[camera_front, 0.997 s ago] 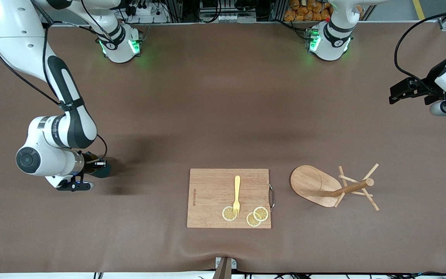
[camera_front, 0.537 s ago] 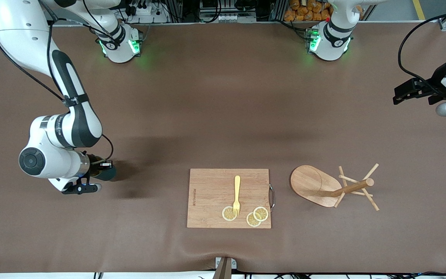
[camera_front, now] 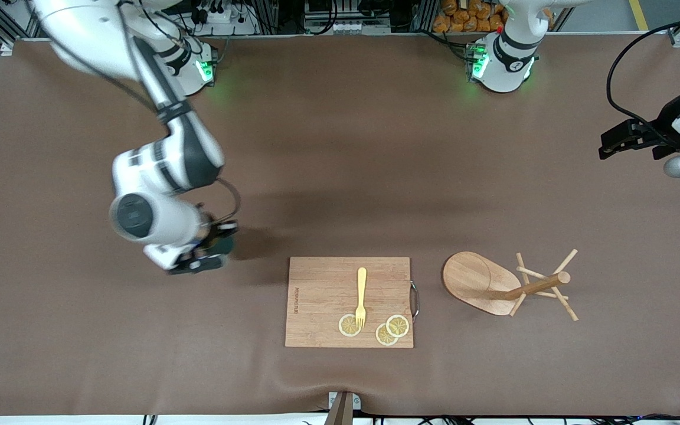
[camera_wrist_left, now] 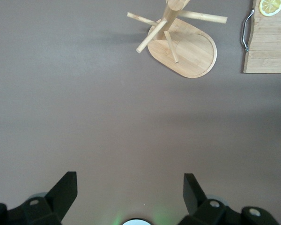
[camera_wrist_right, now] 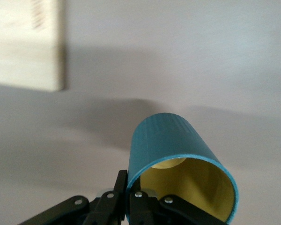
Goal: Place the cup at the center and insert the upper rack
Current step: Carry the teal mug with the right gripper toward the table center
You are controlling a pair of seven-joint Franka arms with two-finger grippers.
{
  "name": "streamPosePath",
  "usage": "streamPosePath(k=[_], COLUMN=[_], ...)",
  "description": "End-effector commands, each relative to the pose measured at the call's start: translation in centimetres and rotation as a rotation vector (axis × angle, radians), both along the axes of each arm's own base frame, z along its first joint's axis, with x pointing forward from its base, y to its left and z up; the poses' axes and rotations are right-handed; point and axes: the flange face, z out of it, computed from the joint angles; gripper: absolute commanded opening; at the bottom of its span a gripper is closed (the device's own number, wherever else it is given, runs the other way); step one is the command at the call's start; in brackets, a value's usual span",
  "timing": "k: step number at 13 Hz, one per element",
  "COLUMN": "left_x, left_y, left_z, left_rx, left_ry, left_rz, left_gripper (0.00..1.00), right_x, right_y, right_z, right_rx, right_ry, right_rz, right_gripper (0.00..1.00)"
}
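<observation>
Right gripper, clamped on the cup, has swung from frame's left edge toward the cutting board; centre placement pending. Left gripper waits, wide open and empty.

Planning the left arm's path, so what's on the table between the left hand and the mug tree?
Nothing: the left wrist view shows only bare brown table between the open left hand and the mug tree, which stands upright.
</observation>
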Motion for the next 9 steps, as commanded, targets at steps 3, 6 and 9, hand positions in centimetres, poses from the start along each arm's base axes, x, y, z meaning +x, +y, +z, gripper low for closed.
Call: streamPosePath(k=[3, 6, 9], left_x=[0.0, -0.1, -0.1], left_y=[0.3, -0.1, -0.1], left_z=[0.2, 0.1, -0.5], left_rx=[-0.006, -0.002, 0.0], left_ry=[-0.008, -0.004, 0.01], left_rz=[0.009, 0.006, 0.006], left_gripper=[1.0, 1.0, 1.0], right_x=[-8.3, -13.9, -17.5], right_y=[13.3, 19.9, 23.6], right_z=[0.3, -0.1, -0.9], right_rx=[-0.032, -0.033, -0.039], right_ry=[0.014, 0.016, 0.02], right_rz=[0.075, 0.21, 0.279], right_gripper=[0.0, 0.0, 0.0])
